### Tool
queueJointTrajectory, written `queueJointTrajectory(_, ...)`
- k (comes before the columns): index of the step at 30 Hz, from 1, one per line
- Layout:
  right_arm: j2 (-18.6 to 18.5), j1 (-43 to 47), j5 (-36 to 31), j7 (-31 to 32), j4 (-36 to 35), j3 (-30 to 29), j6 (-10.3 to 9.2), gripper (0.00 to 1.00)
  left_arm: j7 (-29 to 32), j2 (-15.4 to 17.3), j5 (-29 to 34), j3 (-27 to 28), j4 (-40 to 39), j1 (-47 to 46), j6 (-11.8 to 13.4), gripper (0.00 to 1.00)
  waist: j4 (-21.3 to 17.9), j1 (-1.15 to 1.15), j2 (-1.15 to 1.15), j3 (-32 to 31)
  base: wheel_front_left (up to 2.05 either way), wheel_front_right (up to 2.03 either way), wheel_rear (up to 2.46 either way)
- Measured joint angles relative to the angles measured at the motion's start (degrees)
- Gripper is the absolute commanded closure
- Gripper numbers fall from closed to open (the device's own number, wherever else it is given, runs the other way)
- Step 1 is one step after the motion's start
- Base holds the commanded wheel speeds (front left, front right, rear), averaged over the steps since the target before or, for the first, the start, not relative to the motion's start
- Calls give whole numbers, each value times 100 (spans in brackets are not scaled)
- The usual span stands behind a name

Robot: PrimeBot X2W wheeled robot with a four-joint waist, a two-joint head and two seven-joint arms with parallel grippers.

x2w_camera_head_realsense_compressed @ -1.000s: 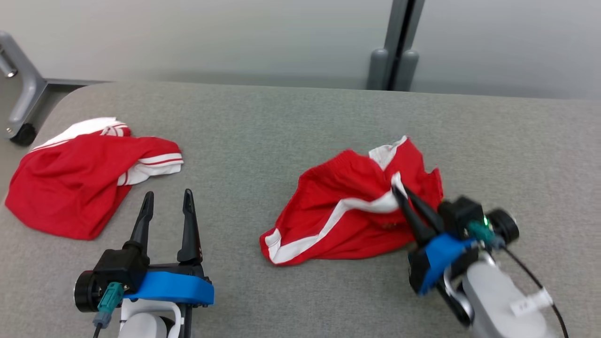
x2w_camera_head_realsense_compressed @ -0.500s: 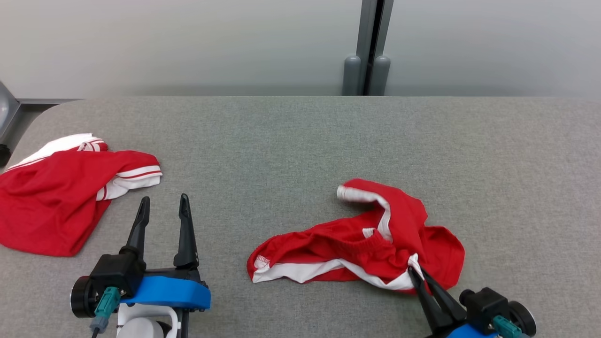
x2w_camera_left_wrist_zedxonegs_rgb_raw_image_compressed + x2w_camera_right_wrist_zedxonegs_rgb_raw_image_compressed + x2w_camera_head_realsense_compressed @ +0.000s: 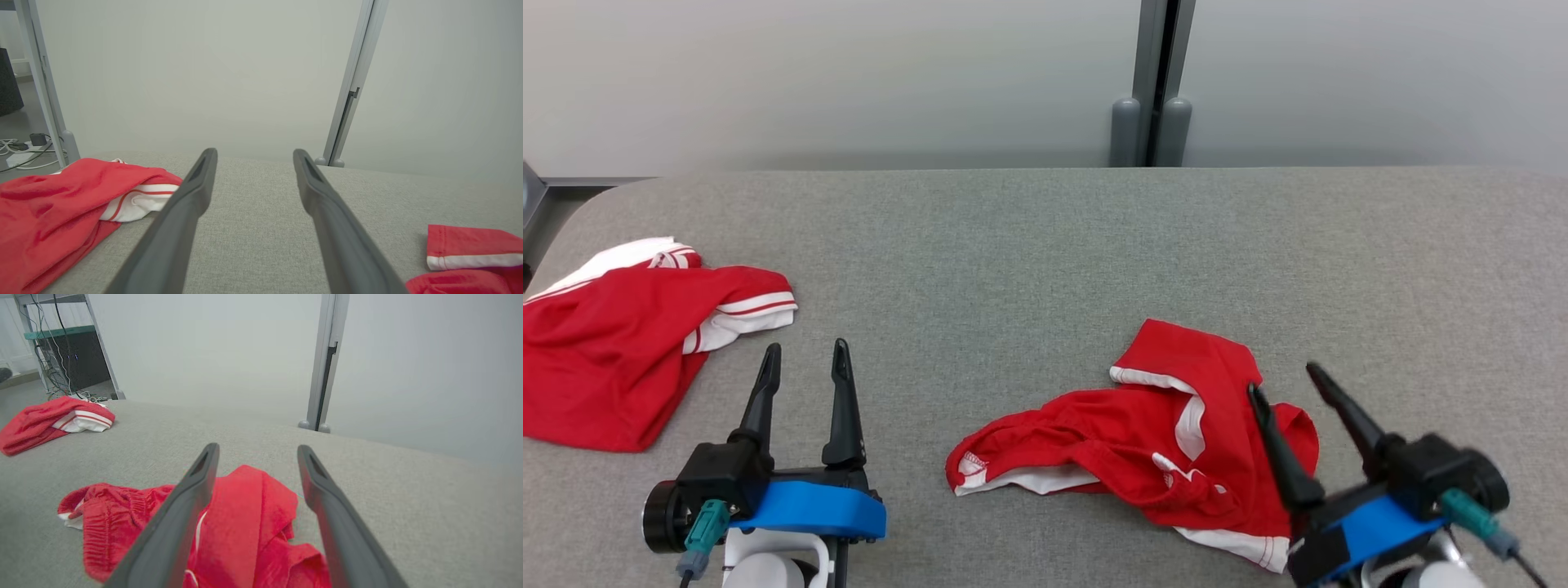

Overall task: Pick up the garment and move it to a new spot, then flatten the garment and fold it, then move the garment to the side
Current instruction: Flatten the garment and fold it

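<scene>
Nearest the camera, at the lower right of the head view, the right gripper (image 3: 1282,380) is hovering with its two dark fingers spread apart and nothing between them, its tips hanging over the right-hand edge of the garment (image 3: 1127,425). At the lower left, the left gripper (image 3: 805,348) is likewise standing open and idle, pointing up the table (image 3: 1013,261), well apart from any cloth. Just beyond the right fingers, the garment, a pair of red shorts with white trim, is lying crumpled on the grey surface, right of centre: one leg is doubling back over the body and the gathered waistband is trailing off leftward. Farther off, near the left edge, a second red-and-white garment (image 3: 605,367) is lying in its own heap; I am leaving it out of this step. Beyond the far edge, a grey post (image 3: 1152,82) is rising against the pale wall (image 3: 849,73).

Judgement: with the shorts resting on the table and neither gripper gripping them, I am reading the relocation as done and the flattening as the step in hand. For the next move I am planning to bring only the right gripper down on the doubled leg, pinching it and lifting it, while the left stays idle.
</scene>
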Motion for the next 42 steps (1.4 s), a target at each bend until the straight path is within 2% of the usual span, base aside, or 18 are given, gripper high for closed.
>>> queueJointTrajectory(5,-105,-422,-8,356,-143,-13,1,0,0,1,-1,-32,-5,-62,-1,0,95,0,0,31,0,0,0)
queueJointTrajectory(9,-130,-538,-30,651,7,102,0,0,0,0,-19,-74,-7,-80,5,0,216,0,0,78,0,0,0)
queueJointTrajectory(13,-114,-569,-125,898,346,185,1,0,0,0,-53,-114,-15,-110,35,0,346,0,0,140,0,0,0)
queueJointTrajectory(24,-8,-589,-364,1042,1494,153,0,0,0,1,-60,-175,-36,-180,65,0,670,0,0,255,0,0,0)
queueJointTrajectory(25,11,-596,-336,1005,1535,189,0,83,0,1,-60,-169,-36,-177,65,0,677,0,0,255,0,0,0)
queueJointTrajectory(26,36,-631,-285,950,1553,222,1,100,0,1,-60,-168,-36,-173,65,0,682,0,0,249,0,0,0)
queueJointTrajectory(31,98,-934,88,592,1394,253,1,100,0,1,-56,-141,-32,-149,64,0,670,0,0,224,0,0,0)
queueJointTrajectory(37,70,-1572,264,544,1247,301,0,100,0,1,-57,-185,-33,-171,53,0,637,0,0,263,0,0,0)
queueJointTrajectory(42,119,-2317,312,587,1440,243,1,100,0,0,-89,-261,-29,-230,47,0,676,1,0,355,0,0,0)
